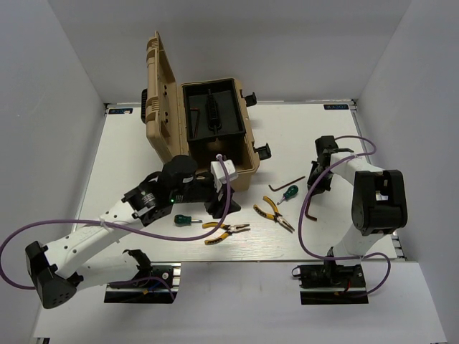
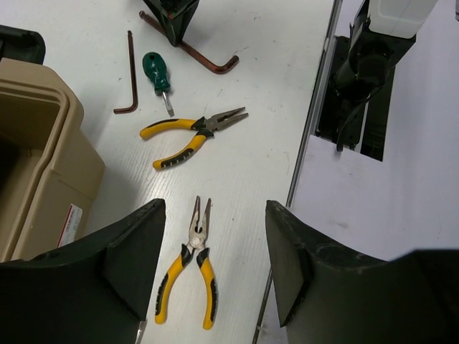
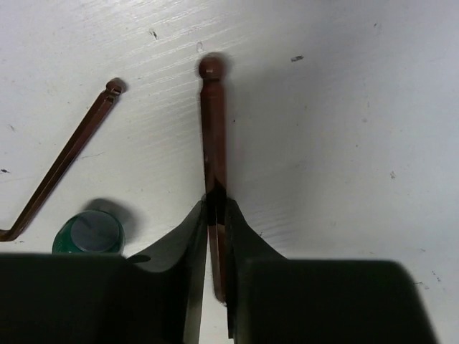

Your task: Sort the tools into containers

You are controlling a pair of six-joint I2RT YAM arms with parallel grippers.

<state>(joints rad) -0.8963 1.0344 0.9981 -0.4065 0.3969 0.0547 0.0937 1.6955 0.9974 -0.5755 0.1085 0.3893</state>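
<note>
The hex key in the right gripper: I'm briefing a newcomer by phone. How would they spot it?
From the tan toolbox, look right to the right gripper. The hex key is the reddish-brown one clamped in it, with its ball tip pointing out. The other hex key, beside the green screwdriver, is thinner and lies free.

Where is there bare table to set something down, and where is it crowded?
Bare: table between toolbox and right arm, far side; also left of the lid. Crowded: in front of the toolbox, where pliers, screwdrivers and hex keys lie.
</note>
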